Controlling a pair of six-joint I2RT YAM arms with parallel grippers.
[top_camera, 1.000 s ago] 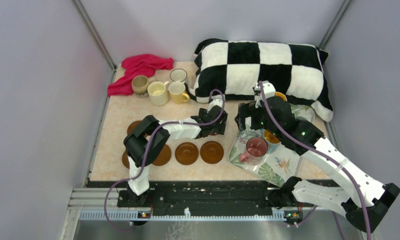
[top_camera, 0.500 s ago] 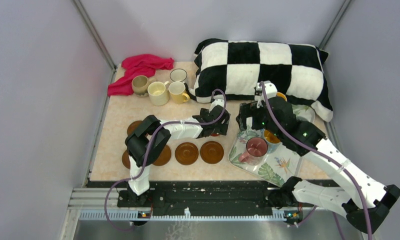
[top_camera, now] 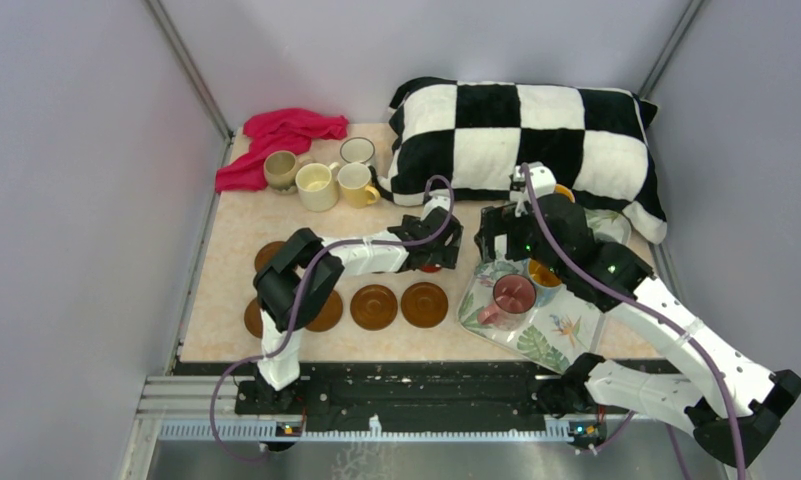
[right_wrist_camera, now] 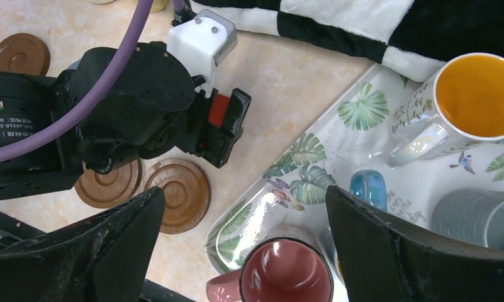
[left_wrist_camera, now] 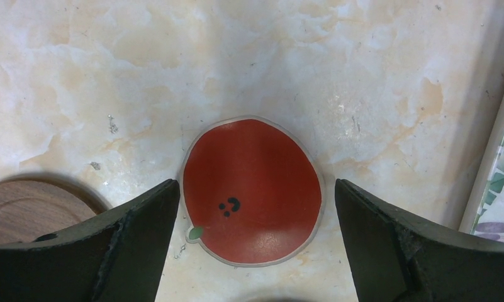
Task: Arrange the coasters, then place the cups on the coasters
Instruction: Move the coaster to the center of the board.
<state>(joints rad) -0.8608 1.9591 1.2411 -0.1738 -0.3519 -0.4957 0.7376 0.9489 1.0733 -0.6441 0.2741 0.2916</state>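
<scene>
left fingers (left_wrist_camera: pixel 136 245) are standing wide apart, released, gripping nothing; red coaster (left_wrist_camera: pixel 252 190) is lying flat on the bench (left_wrist_camera: pixel 362 75) between them, apparently touching neither, just left of the leaf-print tray (left_wrist_camera: pixel 498 163); a brown coaster (left_wrist_camera: pixel 22 207) is lying close beside it, on the near-left; right fingers (right_wrist_camera: pixel 111 251) are also hanging spread and empty over the tray's left edge; pink cup (right_wrist_camera: pixel 287 270) is sitting on the tray below them; orange-lined cup (right_wrist_camera: pixel 472 94) is standing at the tray's far side, grey cup (right_wrist_camera: pixel 482 217) to the right; four cups (top_camera: pixel 317 186) are clustering far left on the bench beside a red cloth (top_camera: pixel 281 135)
</scene>
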